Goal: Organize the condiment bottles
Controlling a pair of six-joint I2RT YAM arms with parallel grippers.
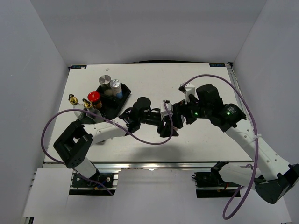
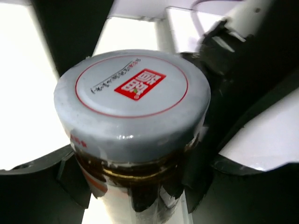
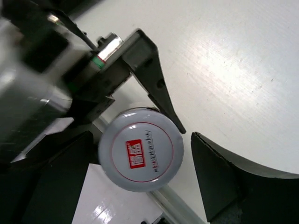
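Both arms reach in toward the middle of the tabletop point(image 1: 196, 74) and meet there over one jar. The left gripper point(image 1: 164, 125) is pinching the grey-lidded jar point(image 3: 140, 154). In my left wrist feed the jar fills the frame, grey lid with a red square label on top and dark contents below the rim, with that gripper's dark fingers point(image 2: 46, 191) close against both sides of the body. From the right wrist camera I look straight down on the same lid, and one wedge-shaped finger point(image 3: 159, 93) of the left gripper lies against its rim.

The right gripper point(image 3: 140, 140) is spread wide around the jar. One of its fingers sits just beside the lid on one side, and the other stands clearly apart from it with bare tabletop showing between. The jar's base hangs above the tabletop.

The other containers are well away at the far left. The black tray point(image 1: 125, 88) holds the red-lidded jar point(image 1: 94, 97) at its near-left end and the two silver-lidded jars point(image 1: 110, 82) side by side behind it. The two gold-spouted bottles point(image 1: 79, 101) stand upright at the tray's left; the one nearer the tray is right by the red-lidded jar, and I cannot tell whether it is inside the tray's edge.
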